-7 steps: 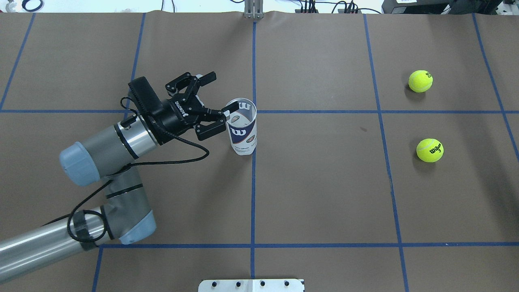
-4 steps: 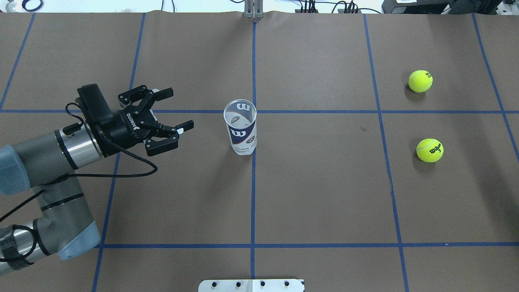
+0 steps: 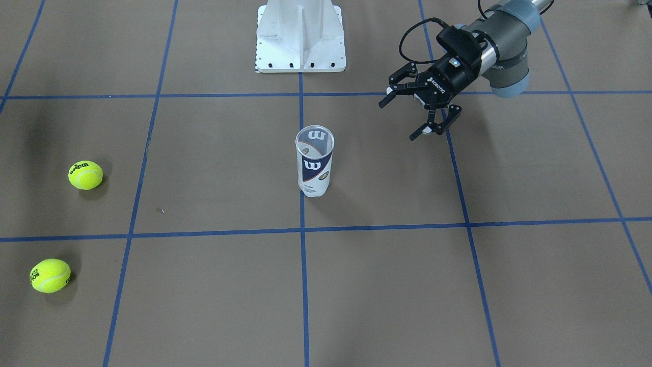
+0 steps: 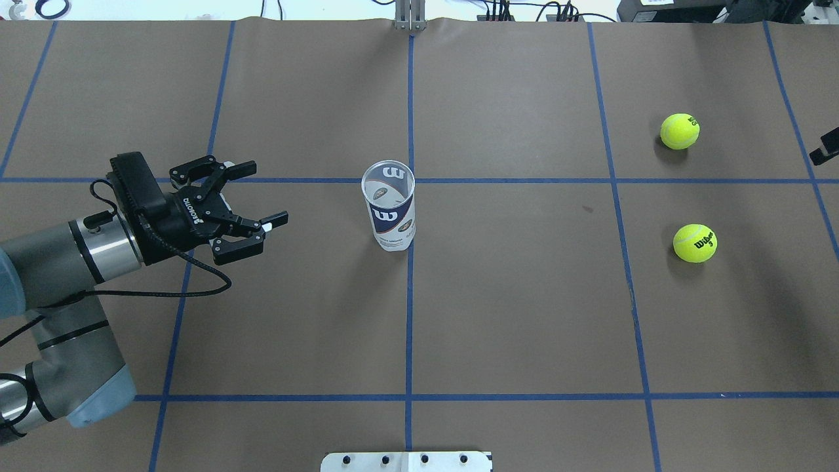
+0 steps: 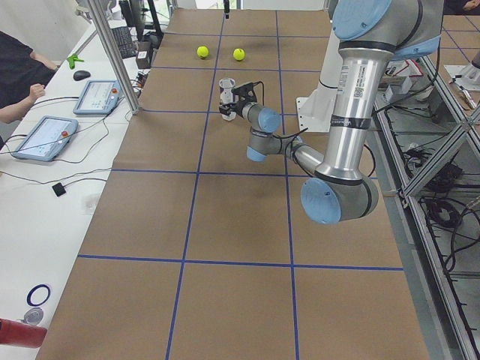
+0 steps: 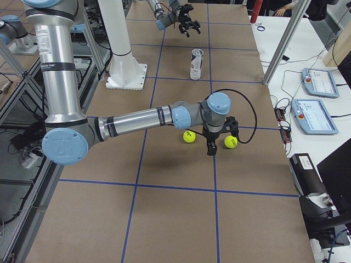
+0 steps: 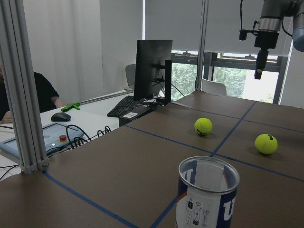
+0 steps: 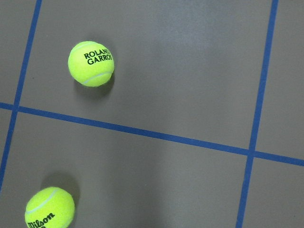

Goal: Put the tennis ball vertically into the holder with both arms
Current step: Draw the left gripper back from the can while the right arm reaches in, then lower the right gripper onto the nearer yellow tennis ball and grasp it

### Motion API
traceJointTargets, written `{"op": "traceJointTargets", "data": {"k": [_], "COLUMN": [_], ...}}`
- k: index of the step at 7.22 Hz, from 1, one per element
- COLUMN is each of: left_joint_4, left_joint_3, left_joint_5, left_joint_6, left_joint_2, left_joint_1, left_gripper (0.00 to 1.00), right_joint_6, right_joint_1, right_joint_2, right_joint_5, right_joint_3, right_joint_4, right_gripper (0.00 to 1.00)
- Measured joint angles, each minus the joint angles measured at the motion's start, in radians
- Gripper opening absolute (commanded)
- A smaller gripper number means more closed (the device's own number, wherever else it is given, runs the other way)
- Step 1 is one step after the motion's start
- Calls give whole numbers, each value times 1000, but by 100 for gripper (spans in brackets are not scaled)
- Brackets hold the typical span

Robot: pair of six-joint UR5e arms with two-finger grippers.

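Holder stands free, left fingers spread wide beside it

Your left fingers are spread wide and grip nothing. They point level across the worktop, tips aimed toward the holder. The holder stands ahead of those tips, well apart from them, with bare brown paper between. It is upright, mouth up, the navy band with the white "W" facing the overhead camera, and its foot sits on a blue tape line. From the left wrist view you see its open rim low in front, and the visible upper part of the clear tube holds no ball.

Your right fingers hang downward above the far side of the worktop, well apart from the holder. They are spread wide, though the overhead view catches only a black sliver at its right edge, and the right wrist view shows no part of them. Beneath them lie two yellow balls. The Roland Garros ball and the Wilson ball rest on the paper apart from each other, a tape line running between them, neither touched by the fingers.

The white pedestal sits behind the holder, on the robot's side.
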Motion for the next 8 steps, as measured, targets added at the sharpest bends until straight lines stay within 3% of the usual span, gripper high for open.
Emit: {"op": "traceJointTargets", "data": {"k": [2, 4, 8], "left_joint_4": [47, 148, 317], "left_joint_3": [29, 34, 34], "left_joint_5": [-27, -182, -238], "left_joint_6": [0, -2, -4], "left_joint_2": [-3, -9, -27], "left_joint_1": [7, 8, 11], "left_gripper": [99, 99, 99], "right_joint_6": [112, 227, 374], "right_joint_1": [-77, -121, -223], "right_joint_2": [-28, -77, -79], "right_joint_5": [-35, -51, -105], "right_joint_3": [6, 5, 8], "right_joint_4": [113, 270, 344], "right_gripper": [99, 99, 99]}}
